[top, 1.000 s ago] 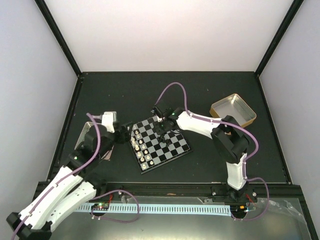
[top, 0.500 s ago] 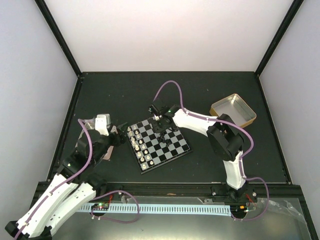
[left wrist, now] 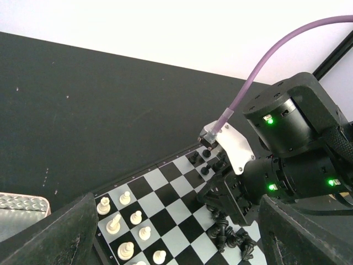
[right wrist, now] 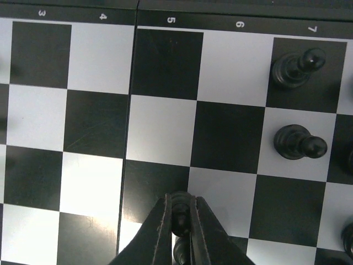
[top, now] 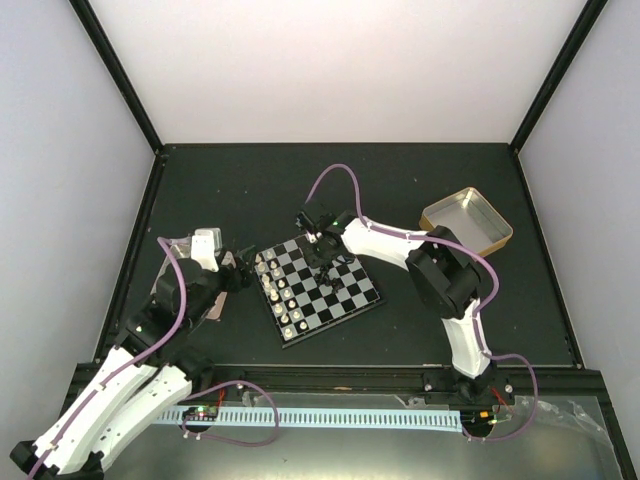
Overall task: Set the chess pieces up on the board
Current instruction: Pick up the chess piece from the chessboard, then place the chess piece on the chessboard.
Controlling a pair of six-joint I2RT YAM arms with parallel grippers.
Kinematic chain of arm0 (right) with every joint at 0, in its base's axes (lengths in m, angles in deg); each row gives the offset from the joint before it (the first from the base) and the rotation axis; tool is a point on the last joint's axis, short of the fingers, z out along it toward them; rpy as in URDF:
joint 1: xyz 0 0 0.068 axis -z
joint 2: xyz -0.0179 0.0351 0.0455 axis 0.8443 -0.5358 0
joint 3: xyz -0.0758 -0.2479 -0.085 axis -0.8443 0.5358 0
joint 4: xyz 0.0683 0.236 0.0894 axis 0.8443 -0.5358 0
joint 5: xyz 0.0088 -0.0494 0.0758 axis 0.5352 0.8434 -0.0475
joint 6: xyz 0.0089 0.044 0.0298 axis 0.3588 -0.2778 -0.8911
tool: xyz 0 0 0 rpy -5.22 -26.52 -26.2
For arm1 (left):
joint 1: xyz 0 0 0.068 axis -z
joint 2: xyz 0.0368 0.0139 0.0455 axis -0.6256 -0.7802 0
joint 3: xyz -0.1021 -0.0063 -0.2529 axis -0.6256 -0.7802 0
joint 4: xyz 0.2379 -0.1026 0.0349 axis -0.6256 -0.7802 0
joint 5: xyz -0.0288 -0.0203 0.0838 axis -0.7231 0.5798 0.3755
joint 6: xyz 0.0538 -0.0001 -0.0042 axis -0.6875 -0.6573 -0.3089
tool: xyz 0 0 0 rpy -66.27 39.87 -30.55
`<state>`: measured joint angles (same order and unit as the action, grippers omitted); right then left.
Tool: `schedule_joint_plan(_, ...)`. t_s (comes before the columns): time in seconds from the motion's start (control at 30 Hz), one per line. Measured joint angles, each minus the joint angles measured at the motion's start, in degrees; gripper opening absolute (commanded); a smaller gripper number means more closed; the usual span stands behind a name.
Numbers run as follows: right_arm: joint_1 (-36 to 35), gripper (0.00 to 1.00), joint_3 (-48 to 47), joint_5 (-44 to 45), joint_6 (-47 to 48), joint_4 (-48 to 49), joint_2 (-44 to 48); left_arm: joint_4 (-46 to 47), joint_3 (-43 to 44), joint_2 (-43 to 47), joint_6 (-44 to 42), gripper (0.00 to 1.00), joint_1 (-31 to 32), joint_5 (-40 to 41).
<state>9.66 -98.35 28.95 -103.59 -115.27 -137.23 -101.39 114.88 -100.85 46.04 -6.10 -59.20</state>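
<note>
The board [top: 345, 296] lies tilted at the table's middle. Cream-white chess pieces [top: 280, 297] stand in two rows along its left side, also in the left wrist view [left wrist: 126, 222]. My right gripper [top: 322, 262] hangs over the board's far part, shut on a black piece [right wrist: 180, 206] held between its fingers [right wrist: 158, 233] just above the squares. Two black pieces [right wrist: 298, 142] stand at the board's edge on the right. A heap of black pieces [left wrist: 231, 236] lies under the right wrist. My left gripper [left wrist: 182, 251] is open and empty, just left of the board.
A gold tin [top: 467, 220] sits at the right rear. A silver-pink tray [left wrist: 21, 205] lies left of the board, mostly under my left arm. Black frame posts and pale walls surround the table.
My left arm has drawn back to the left, off the board's edge. My right gripper has shifted slightly toward the board's far corner, still shut on the black piece.
</note>
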Motion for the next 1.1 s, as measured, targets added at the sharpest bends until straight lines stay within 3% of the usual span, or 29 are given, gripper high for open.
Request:
schedule_joint_plan(0.57,0.3,0.04,7.6,4.4,-2.2,7.9,10.5,0.0,0.0,-0.7,-0.2,0.81,0.0,0.0)
schedule_joint_plan(1.1,3.2,0.05,9.9,5.8,-4.5,7.8,7.8,0.0,0.0,-0.8,-0.2,0.82,0.0,0.0)
